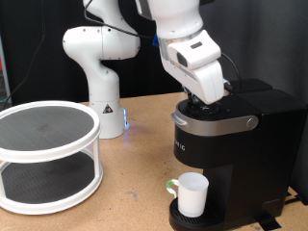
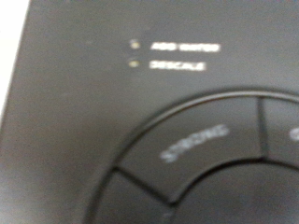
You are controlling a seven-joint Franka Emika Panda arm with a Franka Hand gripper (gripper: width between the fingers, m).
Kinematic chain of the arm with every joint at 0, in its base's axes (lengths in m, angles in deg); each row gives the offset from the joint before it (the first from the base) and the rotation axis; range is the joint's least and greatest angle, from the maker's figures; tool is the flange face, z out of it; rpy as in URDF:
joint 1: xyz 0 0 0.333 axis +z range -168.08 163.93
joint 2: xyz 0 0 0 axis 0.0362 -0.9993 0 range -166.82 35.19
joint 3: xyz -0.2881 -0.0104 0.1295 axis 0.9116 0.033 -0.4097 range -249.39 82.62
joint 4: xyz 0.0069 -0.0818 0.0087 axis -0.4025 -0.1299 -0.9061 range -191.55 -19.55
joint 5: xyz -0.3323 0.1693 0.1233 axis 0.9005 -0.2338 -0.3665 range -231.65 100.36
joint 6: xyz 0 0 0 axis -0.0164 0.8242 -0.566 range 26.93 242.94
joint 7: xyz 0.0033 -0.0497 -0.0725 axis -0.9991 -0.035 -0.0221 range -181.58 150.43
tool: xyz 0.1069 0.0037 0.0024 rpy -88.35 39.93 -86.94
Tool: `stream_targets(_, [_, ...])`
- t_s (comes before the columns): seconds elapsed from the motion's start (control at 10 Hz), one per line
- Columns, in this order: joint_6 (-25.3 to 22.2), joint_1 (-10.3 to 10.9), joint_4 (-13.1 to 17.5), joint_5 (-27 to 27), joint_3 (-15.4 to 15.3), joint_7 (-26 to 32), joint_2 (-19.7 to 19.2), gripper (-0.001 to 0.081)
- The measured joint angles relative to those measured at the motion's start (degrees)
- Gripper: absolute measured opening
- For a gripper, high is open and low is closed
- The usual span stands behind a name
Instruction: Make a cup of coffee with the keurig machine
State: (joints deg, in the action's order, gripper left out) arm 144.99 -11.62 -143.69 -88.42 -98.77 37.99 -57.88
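Room for moving lies mostly on the exterior view's left, where bare tabletop (image 1: 144, 164) runs between a white two-tier round rack (image 1: 48, 154) and the keurig machine (image 1: 236, 154). The machine stands at the exterior view's right, its far side and base cut off by the frame edge. The cup (image 1: 192, 193) sits upright on the drip tray under the brew head, mouth up, its handle turned toward the exterior view's left. The gripper (image 1: 207, 96) is pressed down at the machine's top, just above the silver-grey lid handle (image 1: 217, 122); its fingers are hidden behind the hand and the dark top, so whether they are spread or closed I cannot tell. The wrist view shows no fingers, only the black top panel very close and blurred: the labels ADD WATER (image 2: 183, 46) and DESCALE (image 2: 177, 64) beside small lights, and a ring of buttons with one marked STRONG (image 2: 194, 143). The ring is cut off at the frame edge.
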Motion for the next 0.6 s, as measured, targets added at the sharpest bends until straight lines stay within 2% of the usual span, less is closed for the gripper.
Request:
stream_targets(0.4, [2.37,0.00,-3.39,-5.38,1.24,0.25,5.21,0.0002])
stream_targets(0.5, [1.79,-0.01,-3.44,-5.57,1.55,0.32,6.60,0.0002])
stream_targets(0.6, [-0.20,-0.05,-3.31,-2.79,1.73,0.99,7.87,0.0002])
